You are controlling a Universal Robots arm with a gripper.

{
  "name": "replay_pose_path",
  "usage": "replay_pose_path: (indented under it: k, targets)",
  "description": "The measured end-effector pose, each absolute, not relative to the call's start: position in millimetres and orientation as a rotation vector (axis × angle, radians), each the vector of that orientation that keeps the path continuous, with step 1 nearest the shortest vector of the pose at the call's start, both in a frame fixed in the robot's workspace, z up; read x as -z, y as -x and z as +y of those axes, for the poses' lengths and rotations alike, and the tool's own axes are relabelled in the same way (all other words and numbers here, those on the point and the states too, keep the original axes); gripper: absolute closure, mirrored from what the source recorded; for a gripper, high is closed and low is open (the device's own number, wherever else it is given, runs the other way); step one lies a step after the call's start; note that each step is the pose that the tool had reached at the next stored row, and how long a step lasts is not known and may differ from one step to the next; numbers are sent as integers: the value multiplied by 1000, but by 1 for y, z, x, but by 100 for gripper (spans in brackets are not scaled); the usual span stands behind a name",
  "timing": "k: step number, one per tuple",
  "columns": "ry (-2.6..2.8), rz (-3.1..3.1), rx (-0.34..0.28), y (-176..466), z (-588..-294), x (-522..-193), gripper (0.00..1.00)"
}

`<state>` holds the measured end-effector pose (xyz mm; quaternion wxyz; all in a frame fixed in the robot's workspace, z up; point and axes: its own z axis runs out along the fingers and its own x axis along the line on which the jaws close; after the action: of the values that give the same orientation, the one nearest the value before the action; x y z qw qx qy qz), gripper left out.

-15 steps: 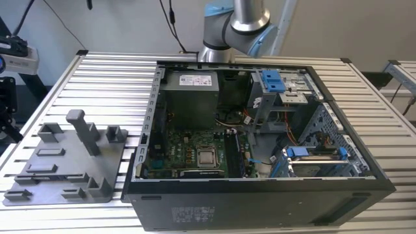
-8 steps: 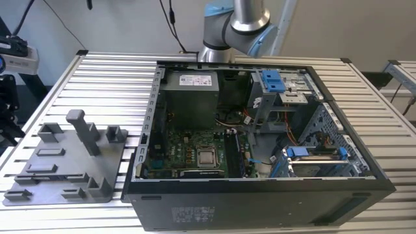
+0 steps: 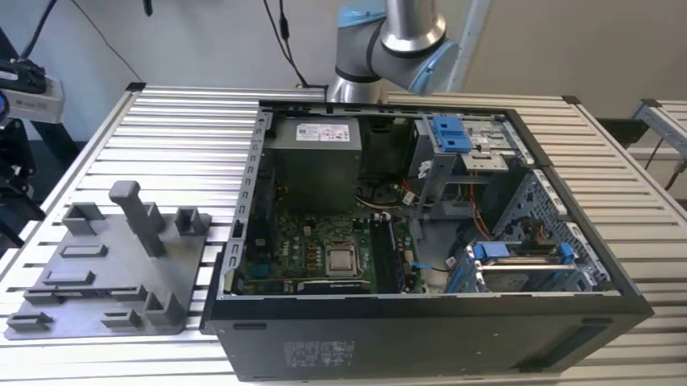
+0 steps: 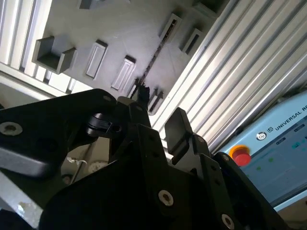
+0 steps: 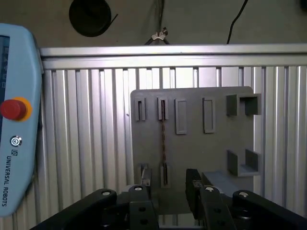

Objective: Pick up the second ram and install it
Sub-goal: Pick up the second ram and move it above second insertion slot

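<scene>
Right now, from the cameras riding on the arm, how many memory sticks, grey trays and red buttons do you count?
memory stick: 1
grey tray: 1
red button: 1
Total: 3

On the counter (image 3: pixel 183 137), the tray (image 3: pixel 96 277) is set at the exterior view's left of the case (image 3: pixel 429 334); the ram (image 5: pixel 163 139) is seated in the tray.

Bare tray (image 5: pixel 192 153) floor flanks the upright ram (image 5: pixel 163 139), with raised blocks (image 5: pixel 232 105) standing well apart.

Lettering on the pendant (image 5: pixel 17 120) — "UNIVERSAL ROBOTS"
</scene>
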<state>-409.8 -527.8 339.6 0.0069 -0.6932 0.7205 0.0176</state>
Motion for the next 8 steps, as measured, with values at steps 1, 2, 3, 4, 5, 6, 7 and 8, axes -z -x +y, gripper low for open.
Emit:
replay_pose_path:
  k: [1, 2, 3, 4, 5, 6, 7, 8]
  targets:
    - [2168, 2253, -55, 410, -528, -340, 58]
    - [2168, 2253, -55, 410, -528, -340, 58]
    - [2169, 2253, -55, 410, -528, -340, 58]
    - [2169, 2253, -55, 410, -528, -340, 58]
    - [2169, 2253, -55, 410, -528, -340, 58]
    - [2169, 2252, -55, 410, -528, -340, 58]
    - [2170, 2252, -55, 410, -528, -340, 58]
    - [2170, 2252, -55, 410, -528, -340, 58]
